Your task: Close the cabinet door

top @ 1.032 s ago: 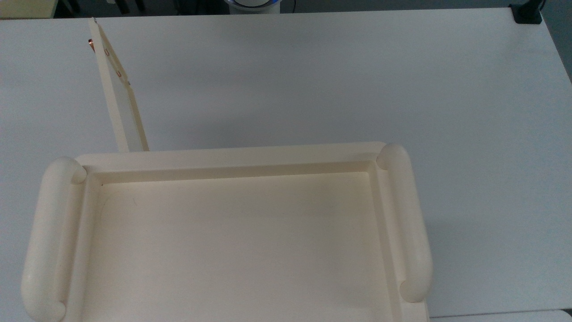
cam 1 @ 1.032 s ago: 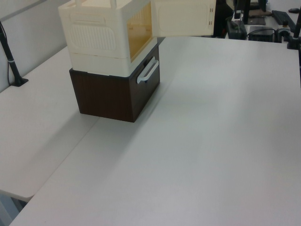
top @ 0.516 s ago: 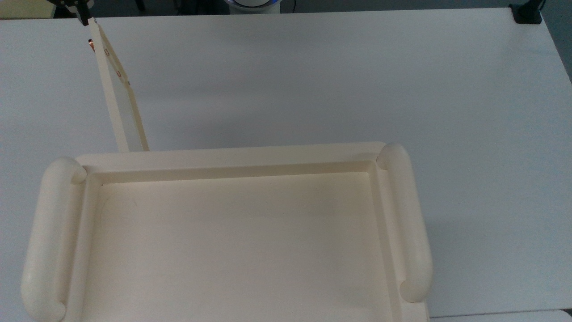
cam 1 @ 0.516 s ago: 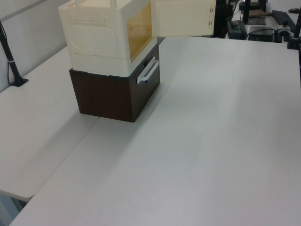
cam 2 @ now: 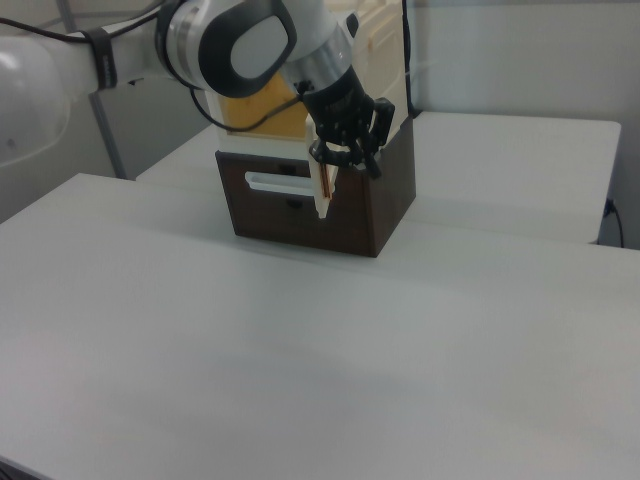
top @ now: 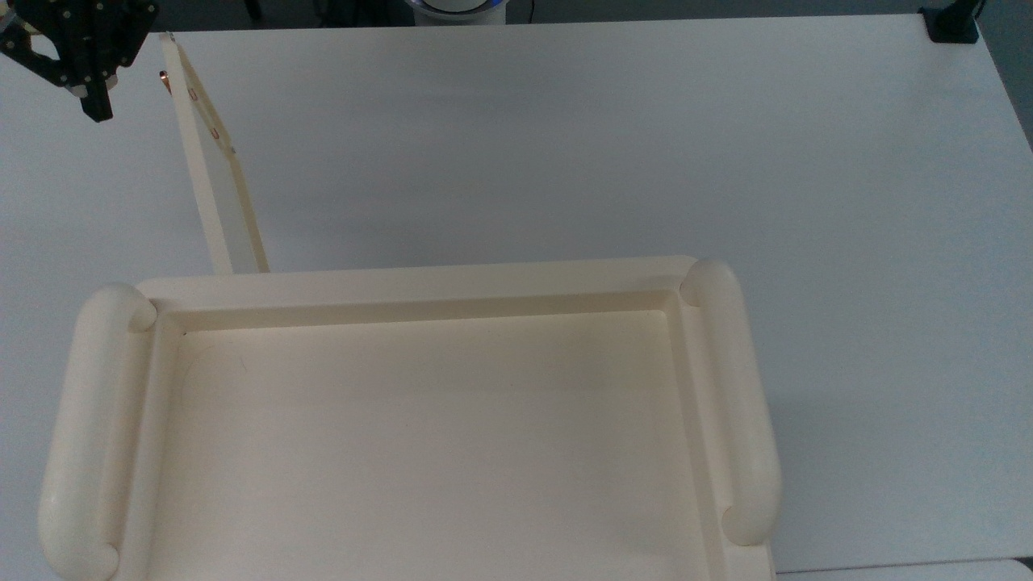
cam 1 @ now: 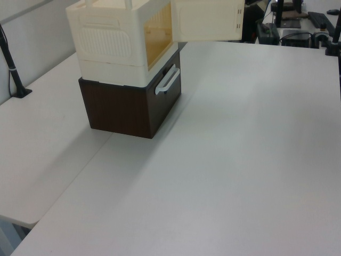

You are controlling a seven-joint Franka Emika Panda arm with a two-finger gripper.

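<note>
The cream cabinet [top: 420,282] fills the lower part of the top view, with its recessed top and rounded rails. The cabinet door [top: 211,153] stands open, swung away from the cabinet front toward the top view's upper left, with copper screws near its far edge. In the left view the cabinet door [cam 1: 208,20] hangs wide open beside the cabinet [cam 1: 114,45], exposing an amber interior. My black gripper [top: 85,89] hovers just left of the door's free edge in the top view. In the right view the gripper [cam 2: 352,160] sits right beside the door's edge [cam 2: 325,190].
The cabinet rests on a dark brown box [cam 1: 128,109] with a white handle [cam 1: 168,80]. The white table [top: 605,145] stretches wide in front of the door. A black clamp [top: 952,24] sits at the table's far corner. Desks with equipment [cam 1: 298,26] lie beyond the table.
My gripper has come into the top view at the upper left corner and dropped lower, to the left of the door's free edge. The door's angle looks unchanged.
</note>
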